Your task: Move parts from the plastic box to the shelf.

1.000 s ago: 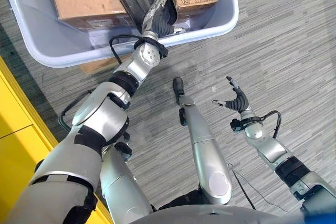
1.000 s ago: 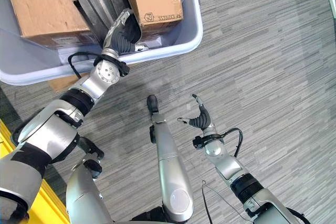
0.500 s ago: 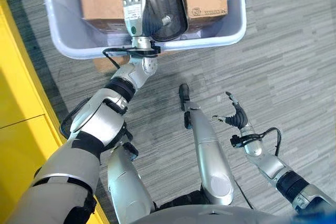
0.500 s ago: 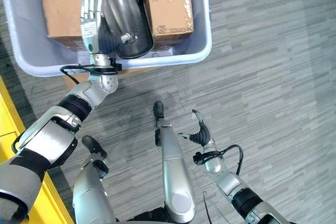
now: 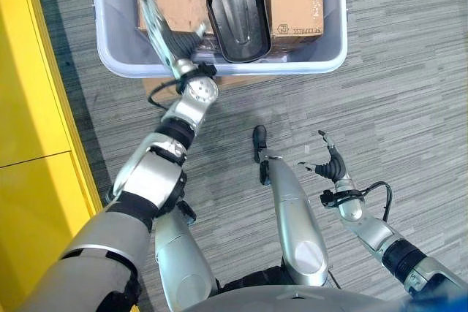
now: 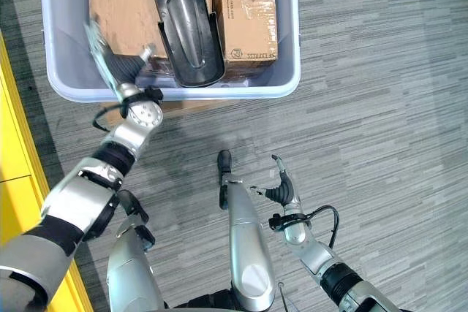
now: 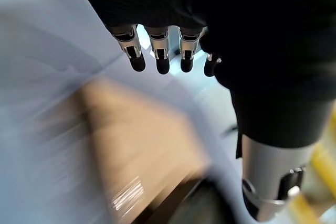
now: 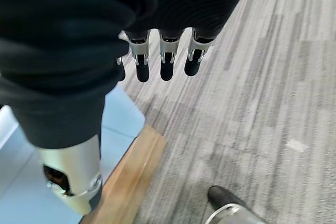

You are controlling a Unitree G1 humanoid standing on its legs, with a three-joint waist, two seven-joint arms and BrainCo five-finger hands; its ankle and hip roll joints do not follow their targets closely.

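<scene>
The scene is evenly and brightly lit, with only soft shadows cast on the grey floor (image 5: 409, 71). Motion blur is seen on the left hand (image 5: 162, 28) above the plastic box (image 5: 333, 31). In the left wrist view, the cardboard box (image 7: 142, 145) is heavily smeared. The floor in the right wrist view is rendered sharply.

We find print on one thing alone: the cardboard box (image 6: 245, 12) at the right end of the plastic box (image 6: 289, 78), to the right of the left hand (image 6: 110, 56) and past the dark moulded part (image 6: 186, 27) that lies between them. A small dark mark and a short line of dark lettering sit at the box's end nearer the hand, and part of a large dark emblem sits at its far end. We cannot read any of it.
</scene>
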